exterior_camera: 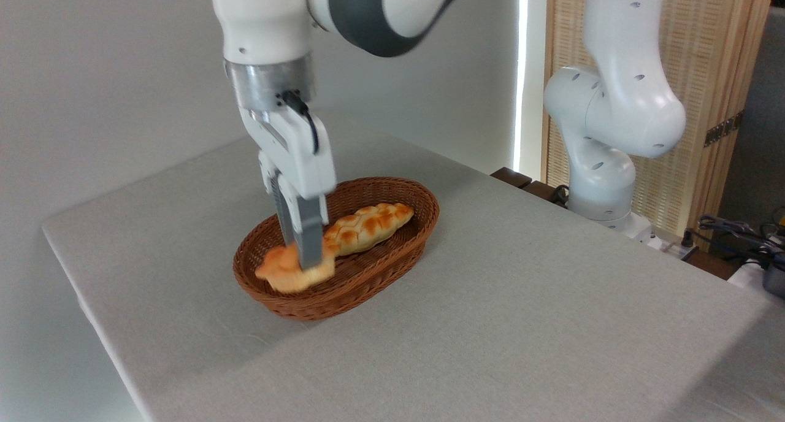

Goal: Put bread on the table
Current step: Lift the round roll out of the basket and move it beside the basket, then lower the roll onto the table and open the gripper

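Fixed camera view, one entry.

Hand [300,259]: held above the wicker basket [392,259], fingers [310,241] closing on the bread [288,273], seemingly clamped on it; inner contact blurred.

Bread: at the basket's near-left end, partly over the rim, appearing lifted; contact with the basket floor unclear.

Braided loaf [368,224]: lying just behind, toward the basket's far-right end; whether it touches the bread unclear.

Basket: resting on the surface [521,299], nearer its left edge than its right.

Step in hand, judged: gripping the bread and lifting it out. Next move calling for a carry sideways over bare surface, a lowering, then a release.

Hidden or unclear: far finger masked by the near one; bread's underside; arm's upper links cut off at the top edge; cables at far right too small to identify.
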Available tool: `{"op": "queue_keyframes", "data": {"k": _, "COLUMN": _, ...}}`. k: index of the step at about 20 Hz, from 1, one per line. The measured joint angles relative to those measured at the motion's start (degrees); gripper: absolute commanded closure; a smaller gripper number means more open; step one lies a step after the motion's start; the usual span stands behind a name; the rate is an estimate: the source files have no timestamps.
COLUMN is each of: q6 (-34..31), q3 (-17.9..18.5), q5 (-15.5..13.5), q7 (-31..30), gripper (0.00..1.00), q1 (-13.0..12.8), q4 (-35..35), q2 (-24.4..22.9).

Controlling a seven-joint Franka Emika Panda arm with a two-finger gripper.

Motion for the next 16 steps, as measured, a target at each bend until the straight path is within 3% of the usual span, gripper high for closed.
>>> {"op": "queue_keyframes", "data": {"k": 1, "q6": 0.8, "q3": 1.7, "q5": 0.3, "q7": 1.4, "gripper": 0.46, "q1": 0.1, "q4": 0.0, "q2": 0.6}}
{"op": "queue_keyframes", "data": {"k": 2, "q6": 1.5, "q3": 3.1, "q5": 0.9, "q7": 2.2, "gripper": 0.33, "q1": 0.3, "q4": -0.1, "q2": 1.4}}
{"op": "queue_keyframes", "data": {"k": 3, "q6": 2.3, "q3": 4.3, "q5": 2.1, "q7": 2.8, "gripper": 0.12, "q1": 0.4, "q4": -0.2, "q2": 2.5}}
{"op": "queue_keyframes", "data": {"k": 4, "q6": 2.9, "q3": 5.0, "q5": 3.1, "q7": 3.1, "gripper": 0.00, "q1": 0.4, "q4": -0.2, "q2": 3.7}}
{"op": "queue_keyframes", "data": {"k": 9, "q6": 5.1, "q3": 5.2, "q5": 4.1, "q7": 3.0, "gripper": 0.00, "q1": 0.2, "q4": -0.2, "q2": 9.3}}
{"op": "queue_keyframes", "data": {"k": 16, "q6": 5.1, "q3": 5.2, "q5": 4.1, "q7": 3.0, "gripper": 0.00, "q1": 0.1, "q4": -0.1, "q2": 9.9}}
